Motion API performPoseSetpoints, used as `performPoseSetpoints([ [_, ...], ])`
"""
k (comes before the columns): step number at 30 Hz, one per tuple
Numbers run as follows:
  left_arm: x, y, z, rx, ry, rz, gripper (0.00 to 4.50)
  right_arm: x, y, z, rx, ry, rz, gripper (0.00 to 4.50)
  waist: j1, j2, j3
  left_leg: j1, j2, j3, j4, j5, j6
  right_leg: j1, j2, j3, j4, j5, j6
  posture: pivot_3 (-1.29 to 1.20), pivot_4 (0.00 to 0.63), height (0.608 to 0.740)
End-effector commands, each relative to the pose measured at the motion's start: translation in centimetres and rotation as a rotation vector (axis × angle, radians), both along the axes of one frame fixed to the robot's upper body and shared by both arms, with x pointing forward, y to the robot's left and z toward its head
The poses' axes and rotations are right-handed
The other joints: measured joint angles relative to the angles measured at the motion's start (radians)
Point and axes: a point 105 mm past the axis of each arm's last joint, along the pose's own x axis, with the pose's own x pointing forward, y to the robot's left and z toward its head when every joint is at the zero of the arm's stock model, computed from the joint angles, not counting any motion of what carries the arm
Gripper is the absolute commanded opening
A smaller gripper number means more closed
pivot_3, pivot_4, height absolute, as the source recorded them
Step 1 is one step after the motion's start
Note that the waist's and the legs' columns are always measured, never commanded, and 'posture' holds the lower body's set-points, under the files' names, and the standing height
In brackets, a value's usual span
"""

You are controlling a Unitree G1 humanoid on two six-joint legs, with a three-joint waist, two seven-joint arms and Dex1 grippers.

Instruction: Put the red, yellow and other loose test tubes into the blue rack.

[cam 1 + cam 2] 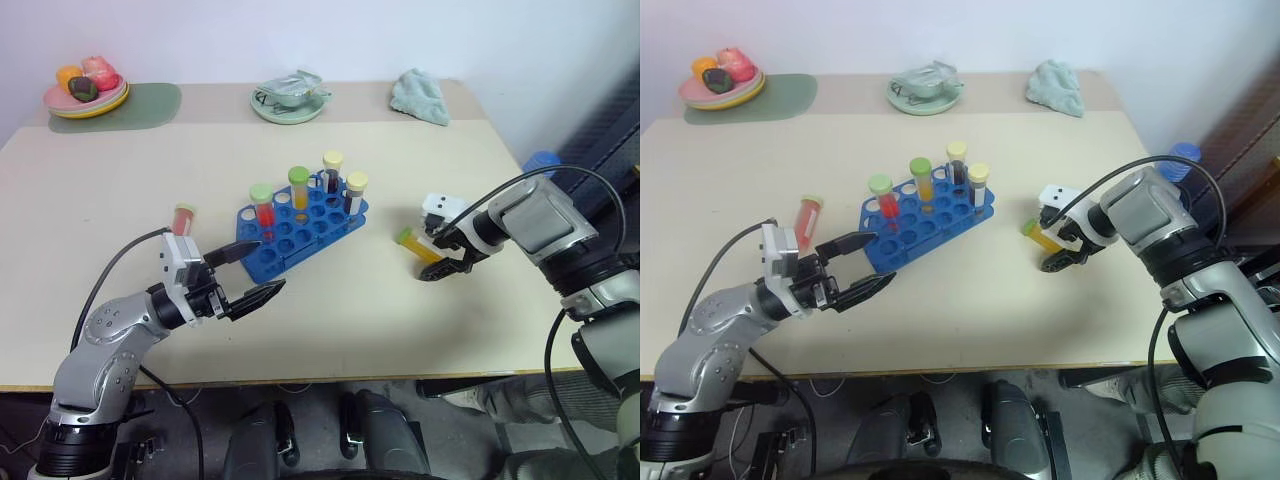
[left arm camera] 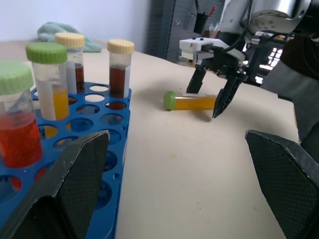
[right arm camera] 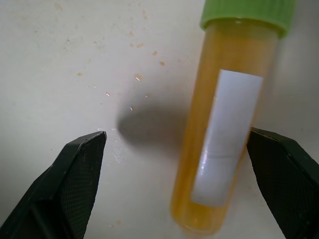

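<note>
1. Head views: the bright blue rectangular plastic rack [image 1: 300, 228] with a grid of round holes sits near the middle of the pale beige tabletop [image 1: 340, 320]. Four capped tubes stand upright in it: a green-capped tube of red liquid [image 1: 262, 206], a green-capped tube of yellow liquid [image 1: 299, 188], and two cream-capped tubes of dark liquid [image 1: 332, 172] [image 1: 355, 193]. A loose red tube [image 1: 183, 219] lies on the tabletop to the left of the rack. To the right of the rack lies a green-capped yellow tube [image 1: 417, 245], with the right gripper [image 1: 445, 262] over it, fingers apart and pointing down. The left gripper [image 1: 250, 273] hovers just in front of the rack's near left corner, fingers spread, holding nothing.

2. Left wrist view: the left gripper's two black fingers [image 2: 70, 179] stand wide apart, the rack at one side between them. Beyond the rack, the right gripper straddles the lying yellow tube.

3. Right wrist view: the yellow tube, bearing a white label [image 3: 224, 139], lies between the spread fingers [image 3: 75, 174], close to one of them; contact cannot be told.
</note>
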Motion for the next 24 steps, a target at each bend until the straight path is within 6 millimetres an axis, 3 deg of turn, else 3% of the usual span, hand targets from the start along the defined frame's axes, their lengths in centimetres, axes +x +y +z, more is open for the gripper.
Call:
performPoseSetpoints([
  [1,-0.4,0.2,1.0,0.000,-0.054,0.008,4.50,0.4,-0.4,-0.1,-0.042,-0.012,0.000,4.48,0.000,0.000,0.000,0.000,0.000,0.000,0.000,0.000,0.000,0.000,0.000,0.000,0.000,0.000,0.000,0.00,0.150,0.740],
  [19,-0.3,0.1,1.2,0.007,-0.059,0.009,4.50,1.8,-0.9,0.0,-0.102,-0.023,0.005,4.48,0.000,-0.001,-0.001,0.000,0.000,0.000,0.000,0.000,-0.001,0.000,0.000,0.000,0.000,0.001,-0.001,0.00,0.150,0.740],
  [22,-0.2,0.2,1.2,0.008,-0.060,0.011,4.50,1.8,-0.9,-0.2,-0.106,-0.020,0.008,3.66,0.002,-0.001,-0.001,0.000,0.000,0.000,0.000,0.000,-0.001,0.000,-0.001,0.000,0.000,0.001,-0.001,0.00,0.150,0.740],
  [24,-0.2,0.2,1.2,0.009,-0.061,0.011,4.50,1.9,-0.8,-0.2,-0.104,-0.021,0.007,2.66,0.003,-0.001,-0.001,0.000,0.000,0.000,0.000,0.000,-0.001,-0.001,-0.001,0.000,0.000,0.001,-0.001,0.00,0.150,0.740],
])
